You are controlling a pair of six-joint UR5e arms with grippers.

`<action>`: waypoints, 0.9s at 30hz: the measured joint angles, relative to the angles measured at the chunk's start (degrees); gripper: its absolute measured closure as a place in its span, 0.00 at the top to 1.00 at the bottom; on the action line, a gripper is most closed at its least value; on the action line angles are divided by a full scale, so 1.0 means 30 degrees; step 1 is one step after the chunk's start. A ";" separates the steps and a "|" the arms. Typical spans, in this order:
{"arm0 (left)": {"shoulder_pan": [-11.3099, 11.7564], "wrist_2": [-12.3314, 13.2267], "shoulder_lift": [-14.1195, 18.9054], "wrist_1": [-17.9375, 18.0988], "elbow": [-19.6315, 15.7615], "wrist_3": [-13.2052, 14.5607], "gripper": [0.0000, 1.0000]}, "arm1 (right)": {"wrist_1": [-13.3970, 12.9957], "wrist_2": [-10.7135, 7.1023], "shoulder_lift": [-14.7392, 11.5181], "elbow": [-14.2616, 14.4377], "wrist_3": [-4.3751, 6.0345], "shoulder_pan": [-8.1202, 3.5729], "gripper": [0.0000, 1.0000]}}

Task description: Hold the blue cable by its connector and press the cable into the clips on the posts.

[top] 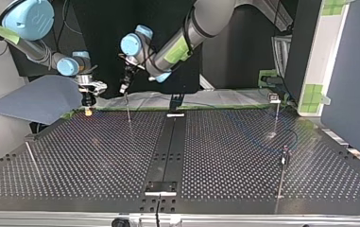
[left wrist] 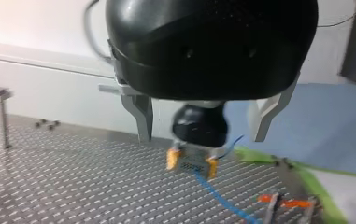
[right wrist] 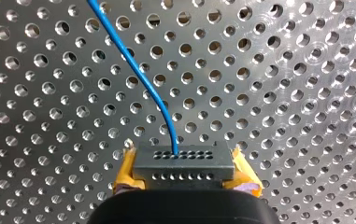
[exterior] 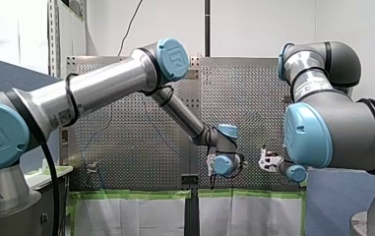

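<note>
My right gripper sat near the far edge of the perforated table at the top view's left, yellow pads clamped on the connector. Open table ran toward the near edge, with only thin posts standing well apart. My left gripper hung near it, metal fingers spread with nothing between them. The connector was a grey block with two rows of small holes; the blue cable left the row farther from the gripper and curved away over the table.
</note>
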 joint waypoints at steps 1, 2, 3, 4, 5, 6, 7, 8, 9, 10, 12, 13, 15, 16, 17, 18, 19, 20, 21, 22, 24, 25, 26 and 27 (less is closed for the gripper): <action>0.0045 -0.0098 0.0136 0.0132 -0.0133 -0.0134 1.00 | 0.0000 0.0000 0.0001 0.0001 0.0007 0.0001 0.00; 0.0097 -0.0203 0.0269 0.0265 -0.0266 -0.0264 1.00 | 0.0000 -0.0001 0.0002 -0.0002 0.0013 0.0005 0.00; 0.0186 -0.0372 0.0457 0.0433 -0.0460 -0.0449 1.00 | 0.0001 -0.0001 0.0012 -0.0001 0.0024 0.0015 0.00; 0.0252 -0.0516 0.0609 0.0500 -0.0609 -0.0599 1.00 | 0.0001 -0.0001 0.0013 -0.0001 0.0031 0.0016 0.00; 0.0318 -0.0667 0.0766 0.0511 -0.0763 -0.0759 1.00 | 0.0000 -0.0001 0.0014 -0.0002 0.0039 0.0018 0.00; 0.0404 -0.0879 0.0987 0.0449 -0.0987 -0.0977 1.00 | 0.0000 0.0000 0.0013 0.0000 0.0055 0.0018 0.00; 0.0458 -0.1039 0.1149 0.0360 -0.1149 -0.1134 1.00 | 0.0000 0.0000 0.0014 -0.0001 0.0069 0.0014 0.00; 0.0502 -0.1189 0.1299 0.0264 -0.1296 -0.1279 1.00 | 0.0001 -0.0001 0.0014 -0.0001 0.0083 0.0015 0.00; 0.0551 -0.1387 0.1500 0.0115 -0.1497 -0.1436 1.00 | 0.0001 -0.0001 0.0018 0.0000 0.0101 0.0018 0.00; 0.0579 -0.1533 0.1648 -0.0009 -0.1649 -0.1518 1.00 | 0.0000 0.0001 0.0021 -0.0001 0.0113 0.0018 0.00; 0.0626 -0.1878 0.1989 -0.0335 -0.1986 -0.1617 1.00 | -0.0002 -0.0001 0.0026 -0.0001 0.0152 0.0018 0.00; 0.0638 -0.2027 0.2145 -0.0478 -0.2143 -0.1636 1.00 | -0.0008 -0.0001 0.0026 0.0000 0.0170 0.0019 0.00; 0.0644 -0.2301 0.2517 -0.0839 -0.2514 -0.1626 1.00 | -0.0018 -0.0014 0.0027 -0.0001 0.0204 0.0024 0.00; 0.0644 -0.2382 0.2677 -0.0987 -0.2674 -0.1591 1.00 | -0.0027 -0.0018 0.0027 0.0001 0.0218 0.0023 0.00; 0.0644 -0.2443 0.2838 -0.1130 -0.2838 -0.1526 1.00 | -0.0039 -0.0020 0.0028 -0.0002 0.0237 0.0023 0.00; 0.0637 -0.2505 0.3048 -0.1324 -0.3048 -0.1400 1.00 | -0.0056 -0.0023 0.0029 -0.0002 0.0263 0.0023 0.00; 0.0623 -0.2544 0.3209 -0.1468 -0.3205 -0.1283 1.00 | -0.0066 -0.0026 0.0030 -0.0003 0.0282 0.0023 0.00; 0.0607 -0.2582 0.3364 -0.1593 -0.3365 -0.1159 1.00 | -0.0079 -0.0030 0.0030 -0.0003 0.0299 0.0025 0.00; 0.0592 -0.2638 0.3572 -0.1736 -0.3574 -0.0999 1.00 | -0.0090 -0.0047 0.0037 -0.0001 0.0315 0.0024 0.00; 0.0582 -0.2676 0.3730 -0.1829 -0.3728 -0.0898 1.00 | -0.0099 -0.0074 0.0042 -0.0001 0.0322 0.0026 0.00; 0.0560 -0.2734 0.4095 -0.1998 -0.4097 -0.0733 1.00 | -0.0109 -0.0154 0.0051 -0.0001 0.0323 0.0028 0.00; 0.0552 -0.2753 0.4259 -0.2044 -0.4257 -0.0688 1.00 | -0.0110 -0.0185 0.0053 -0.0001 0.0322 0.0029 0.00; 0.0549 -0.2770 0.4418 -0.2083 -0.4412 -0.0662 1.00 | -0.0112 -0.0208 0.0055 -0.0002 0.0320 0.0029 0.00; 0.0549 -0.2796 0.4615 -0.2124 -0.4617 -0.0648 1.00 | -0.0114 -0.0231 0.0056 -0.0001 0.0324 0.0030 0.00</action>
